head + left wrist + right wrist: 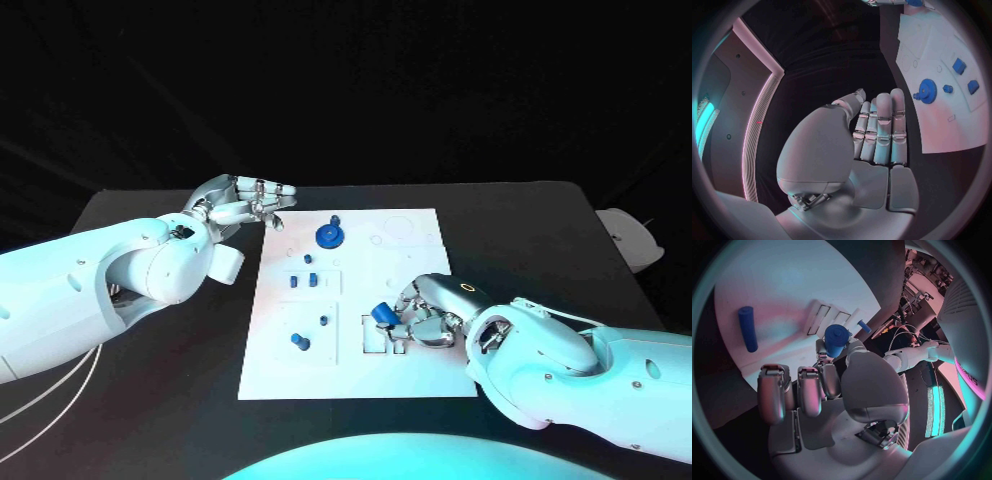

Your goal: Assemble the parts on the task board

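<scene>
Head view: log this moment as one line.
right hand: pinches blue part over task board | left hand: holds nothing, at board's far corner

Cool cyan light washes my arms and the board (353, 300) in the head view; the table (505, 210) and room behind stay almost black. The board is the brightest thing, nearly blown out beyond my left hand (248, 203), and my right hand (426, 318) throws only a soft shadow beneath its fingers. Through my wrist cameras the light turns pinkish: pale rose on the board past my left fingers (882, 130), with a glowing strip beside my thumb. Both wrist pictures bend hard toward the rim, edges curving and darkening. My right fingers (811, 390) gleam with small highlights; the part (837, 339) at their tips is fairly sharp, the background cluttered and blurred.
</scene>
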{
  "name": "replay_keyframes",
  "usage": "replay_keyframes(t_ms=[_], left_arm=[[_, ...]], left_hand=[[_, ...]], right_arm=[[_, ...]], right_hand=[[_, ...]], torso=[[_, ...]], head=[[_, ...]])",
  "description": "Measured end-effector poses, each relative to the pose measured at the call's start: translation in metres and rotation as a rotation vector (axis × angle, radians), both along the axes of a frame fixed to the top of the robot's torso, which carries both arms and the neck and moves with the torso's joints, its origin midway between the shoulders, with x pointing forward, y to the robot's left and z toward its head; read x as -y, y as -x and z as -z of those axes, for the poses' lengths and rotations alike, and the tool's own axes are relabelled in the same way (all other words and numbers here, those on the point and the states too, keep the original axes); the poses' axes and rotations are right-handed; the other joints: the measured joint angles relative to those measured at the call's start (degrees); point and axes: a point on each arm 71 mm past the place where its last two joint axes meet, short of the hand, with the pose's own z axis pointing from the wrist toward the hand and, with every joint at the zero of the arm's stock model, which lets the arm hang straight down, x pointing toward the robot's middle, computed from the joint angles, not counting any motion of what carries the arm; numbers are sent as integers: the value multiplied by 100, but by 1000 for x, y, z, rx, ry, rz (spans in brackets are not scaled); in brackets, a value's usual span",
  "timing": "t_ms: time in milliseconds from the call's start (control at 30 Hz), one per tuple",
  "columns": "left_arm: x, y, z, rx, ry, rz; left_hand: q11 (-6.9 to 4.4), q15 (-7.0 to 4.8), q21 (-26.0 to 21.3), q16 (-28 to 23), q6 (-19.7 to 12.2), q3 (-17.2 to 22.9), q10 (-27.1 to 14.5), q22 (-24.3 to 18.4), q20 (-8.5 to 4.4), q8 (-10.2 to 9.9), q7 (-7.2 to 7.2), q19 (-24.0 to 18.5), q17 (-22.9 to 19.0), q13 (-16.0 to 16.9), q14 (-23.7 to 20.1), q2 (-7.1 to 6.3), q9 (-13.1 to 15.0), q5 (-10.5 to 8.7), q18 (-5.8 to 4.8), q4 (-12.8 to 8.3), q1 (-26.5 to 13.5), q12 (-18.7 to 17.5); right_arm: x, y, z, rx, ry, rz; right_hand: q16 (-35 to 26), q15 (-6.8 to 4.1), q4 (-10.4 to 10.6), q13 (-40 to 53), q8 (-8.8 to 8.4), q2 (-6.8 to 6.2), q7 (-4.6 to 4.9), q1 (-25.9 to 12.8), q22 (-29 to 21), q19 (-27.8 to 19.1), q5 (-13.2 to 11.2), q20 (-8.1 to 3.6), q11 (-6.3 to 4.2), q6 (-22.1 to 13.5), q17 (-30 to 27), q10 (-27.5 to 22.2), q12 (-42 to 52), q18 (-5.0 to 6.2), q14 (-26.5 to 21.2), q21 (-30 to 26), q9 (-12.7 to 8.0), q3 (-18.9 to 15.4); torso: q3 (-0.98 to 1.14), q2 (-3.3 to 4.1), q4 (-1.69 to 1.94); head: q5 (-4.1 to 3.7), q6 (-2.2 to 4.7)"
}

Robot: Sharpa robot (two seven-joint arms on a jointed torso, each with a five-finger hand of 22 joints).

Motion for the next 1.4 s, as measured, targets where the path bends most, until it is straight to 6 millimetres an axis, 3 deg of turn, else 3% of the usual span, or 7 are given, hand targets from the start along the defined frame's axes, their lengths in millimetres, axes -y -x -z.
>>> replay_keyframes(t_ms=[167, 233, 667, 867, 967, 1100, 1400], left_arm=[[0, 0, 0, 0, 0, 2], [0, 0, 0, 0, -1, 3], [1, 1, 0, 9, -10, 14], [1, 1, -1, 11, -13, 16], [1, 1, -1, 11, -13, 16], [1, 1, -1, 11, -14, 17], [-1, 1, -1, 11, -16, 15]], left_hand=[[0, 0, 0, 0, 0, 0, 0, 0, 0, 25, 0, 0, 0, 4, 0, 0, 0, 0, 0, 0, 0, 29], [0, 0, 0, 0, 0, 0, 0, 0, 0, 25, 0, 0, 0, 5, 0, 0, 0, 0, 0, 0, 0, 29], [0, 20, 0, 0, 0, 0, 0, 0, 0, 25, 0, 0, 0, 4, -20, 0, 0, 0, 0, 0, 0, 29], [0, 20, 0, 0, 0, 0, 0, 1, 0, 25, 0, 0, 0, 4, -20, 0, 0, 0, 0, 0, 0, 29], [0, 20, 0, 0, 0, 0, 0, 1, 0, 25, 0, 0, 0, 4, -20, 0, 0, 0, 1, 0, 0, 29], [15, 20, 0, 0, -4, 0, -15, 1, 0, 25, 4, 0, 0, 3, -20, 0, 0, 0, 0, 0, 0, 29], [1, 20, 0, 0, -20, 0, -42, -4, 0, 24, 20, 0, 0, 3, -20, 0, 0, 0, 0, 0, 0, 29]], right_arm=[[-8, -1, 4, -20, 2, -17], [-9, -2, 5, -26, 4, -20], [-12, -4, 9, -48, 21, -32], [-10, -5, 11, -51, 31, -29], [-11, -5, 11, -51, 33, -31], [-12, -5, 11, -49, 33, -35], [-14, -5, 10, -39, 33, -42]], right_hand=[[0, -20, 7, 0, 66, -25, 5, -25, 0, 11, 0, -11, -20, 5, 0, 22, 0, 2, -20, 0, 32, -41], [0, -20, 6, 0, 66, -30, 6, -30, 0, 21, -48, -20, -18, 9, -1, 24, 0, 4, -20, 0, 299, -87], [0, -31, -1, -1, 113, 15, 4, -123, -1, 0, -194, -41, -31, 12, -1, 50, 22, 7, -8, 0, 420, -175], [0, -40, 1, -1, 154, 34, -229, -469, -2, 0, -897, -41, -52, 254, -1, 71, 22, 9, 1, 0, 477, -445], [0, -40, 6, -1, 218, 12, -277, -695, -2, 0, -1662, -41, -53, 316, -2, 70, -11, 9, 1, -34, 547, -659], [0, -40, 23, -1, 219, -213, -264, -919, -2, 0, -2470, -41, -52, 257, -2, 70, -40, 9, 1, -70, 581, -782], [-1, -40, 25, -2, 218, -362, -246, -1068, -3, 0, -2643, -40, -31, 239, -2, 48, -61, 9, 0, -99, 614, -781]], torso=[[1, 2, -4], [2, 2, -4], [2, -1, -12], [2, -2, -9], [2, -2, -8], [4, -2, -9], [3, -4, -11]], head=[[11, -10], [16, -15], [33, -38], [33, -38], [33, -36], [33, -33], [-8, -19]])
